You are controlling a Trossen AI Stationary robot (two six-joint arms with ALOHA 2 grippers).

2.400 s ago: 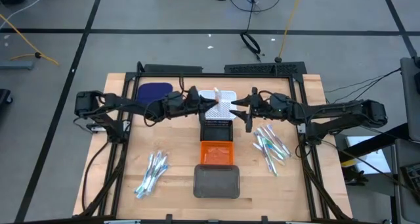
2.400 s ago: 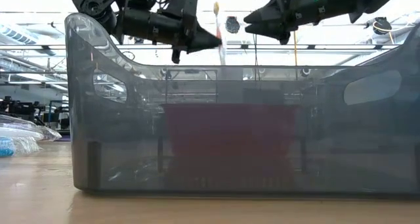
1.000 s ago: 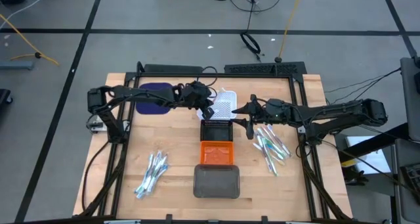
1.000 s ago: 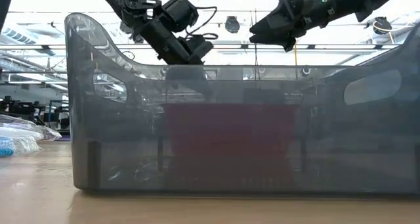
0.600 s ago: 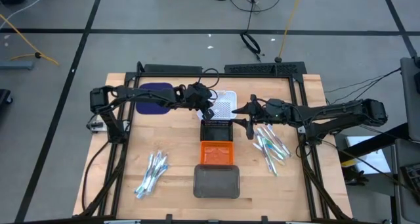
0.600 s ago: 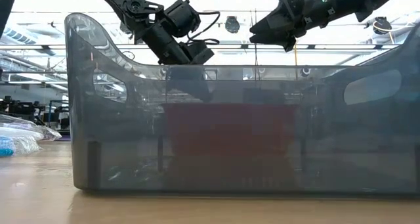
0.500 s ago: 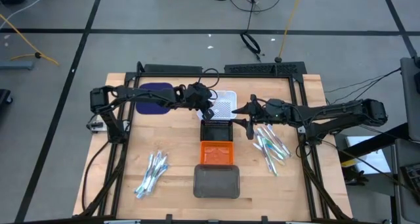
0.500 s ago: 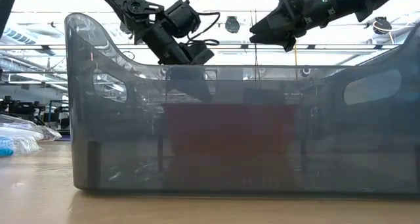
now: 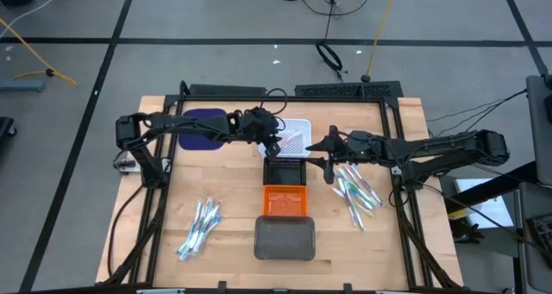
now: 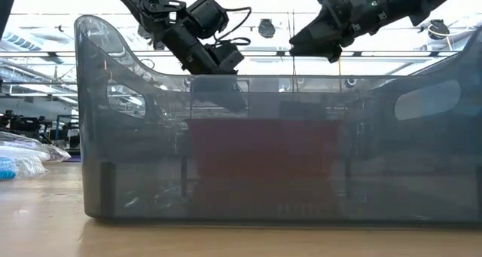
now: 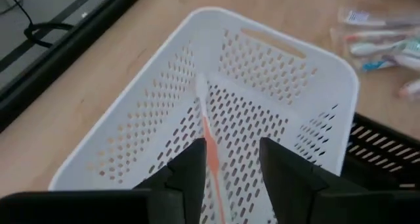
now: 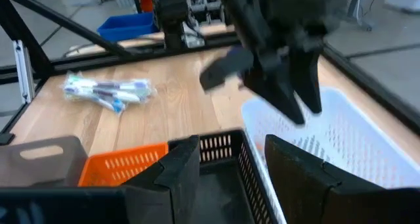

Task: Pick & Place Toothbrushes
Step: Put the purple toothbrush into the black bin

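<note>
The left gripper (image 11: 226,168) is held open over the white tray (image 11: 275,73), where a pink toothbrush (image 11: 211,159) is seen lying. The right gripper (image 9: 320,145), at 3 o'clock of the tray, is parted and empty.

- Grey floor (image 9: 69,199) crossed by dark tape lines (image 9: 103,40).
- Black cables (image 9: 332,57) and a yellow cord (image 9: 379,22) lying beyond the wooden table (image 9: 233,195).
- Bright ceiling lights and roof beams (image 10: 45,55) across the hall in the low view.
- Blue bin (image 12: 128,25) farther back on the floor.
</note>
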